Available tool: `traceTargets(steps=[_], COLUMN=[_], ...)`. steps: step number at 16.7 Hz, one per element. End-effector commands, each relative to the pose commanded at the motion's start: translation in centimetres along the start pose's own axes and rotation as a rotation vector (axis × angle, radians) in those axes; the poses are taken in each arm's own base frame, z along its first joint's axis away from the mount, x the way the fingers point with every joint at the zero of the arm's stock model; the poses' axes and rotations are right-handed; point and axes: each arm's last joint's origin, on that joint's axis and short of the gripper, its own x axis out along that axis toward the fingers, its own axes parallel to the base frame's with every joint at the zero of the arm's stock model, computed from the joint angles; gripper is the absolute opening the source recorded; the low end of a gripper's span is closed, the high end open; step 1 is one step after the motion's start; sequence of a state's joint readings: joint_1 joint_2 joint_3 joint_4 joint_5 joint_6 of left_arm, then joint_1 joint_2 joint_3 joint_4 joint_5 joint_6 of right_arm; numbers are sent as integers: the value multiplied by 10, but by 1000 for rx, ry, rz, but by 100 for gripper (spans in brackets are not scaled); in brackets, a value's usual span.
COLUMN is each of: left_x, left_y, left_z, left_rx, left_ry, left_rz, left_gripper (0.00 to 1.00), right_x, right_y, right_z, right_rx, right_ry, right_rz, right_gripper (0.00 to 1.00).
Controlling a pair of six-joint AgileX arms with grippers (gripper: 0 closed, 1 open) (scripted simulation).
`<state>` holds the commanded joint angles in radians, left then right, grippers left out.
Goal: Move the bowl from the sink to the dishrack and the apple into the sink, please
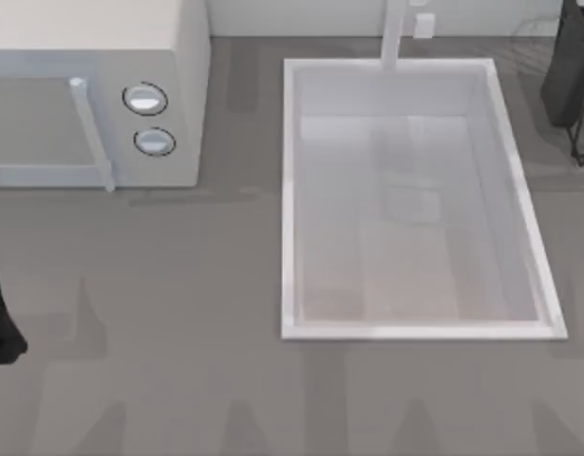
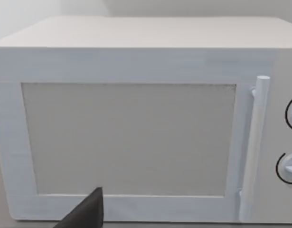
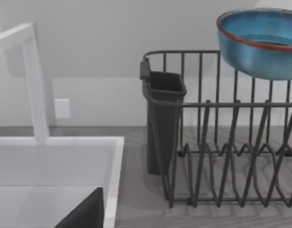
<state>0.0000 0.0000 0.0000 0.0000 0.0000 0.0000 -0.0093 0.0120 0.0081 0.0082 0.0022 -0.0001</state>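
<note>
Overhead, sink (image 1: 290, 190) empty, right wrist view has bowl (image 3: 262, 47) above dishrack (image 3: 221, 156), jaws' state unclear.

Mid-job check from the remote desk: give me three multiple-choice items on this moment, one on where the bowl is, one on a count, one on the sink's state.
1. Where is the bowl?
A. up at the dishrack
B. on the basin floor
C. on top of the microwave

2. How many round knobs does the microwave carry in the top view?
A. one
B. two
C. four

3. What lies in the sink in the top view?
A. a red apple
B. the blue bowl
C. nothing

Answers:
1 A, the right wrist view has the bowl above the rack's top wires.
2 B, two knobs sit one above the other beside the door handle.
3 C, the basin floor is bare white.
</note>
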Motion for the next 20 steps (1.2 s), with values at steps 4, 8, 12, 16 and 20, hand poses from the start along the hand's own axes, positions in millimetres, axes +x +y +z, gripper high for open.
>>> traceTargets(steps=[4, 8, 12, 16, 20], left_x=[0, 0, 0, 0, 0], left_y=[0, 0, 0, 0, 0], left_z=[0, 0, 0, 0, 0], left_rx=[0, 0, 0, 0, 0], left_ry=[0, 0, 0, 0, 0], left_rz=[0, 0, 0, 0, 0], left_gripper=[100, 100, 100, 100, 100], right_x=[0, 0, 0, 0, 0], right_y=[1, 1, 1, 1, 1], right_z=[-3, -3, -3, -3, -3], right_rx=[0, 0, 0, 0, 0], right_ry=[4, 4, 4, 4, 4], right_rz=[11, 11, 11, 11, 11], right_gripper=[100, 100, 100, 100, 100])
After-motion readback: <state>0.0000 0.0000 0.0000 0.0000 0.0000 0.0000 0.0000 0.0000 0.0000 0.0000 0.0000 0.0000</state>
